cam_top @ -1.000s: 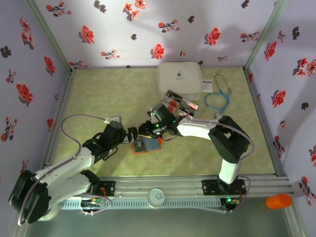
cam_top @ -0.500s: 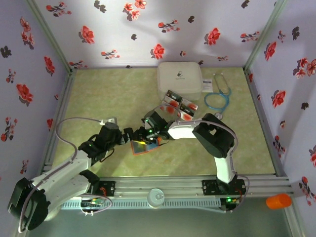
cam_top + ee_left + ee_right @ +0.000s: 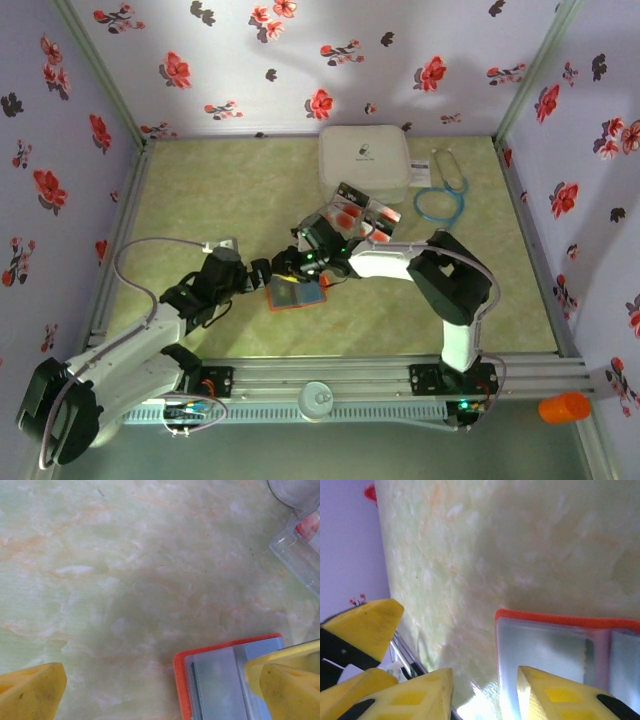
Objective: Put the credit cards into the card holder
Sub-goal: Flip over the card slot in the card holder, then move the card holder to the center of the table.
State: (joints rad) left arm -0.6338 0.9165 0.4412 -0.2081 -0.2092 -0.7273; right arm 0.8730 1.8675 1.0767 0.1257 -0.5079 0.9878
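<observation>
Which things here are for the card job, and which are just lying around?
For the job: credit cards, card holder.
Lying about: white case, stethoscope, orange cylinder.

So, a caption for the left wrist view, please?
Open left gripper at the open card holder on the table.

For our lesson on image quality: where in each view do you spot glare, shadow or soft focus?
Top external: a bright patch washes out the back wall; shadows on the table are soft. Left wrist: the near yellow fingers are blurred; a dim shadow lies beside the card holder. Right wrist: white glare at the card holder's lower left corner; fingers soft.
</observation>
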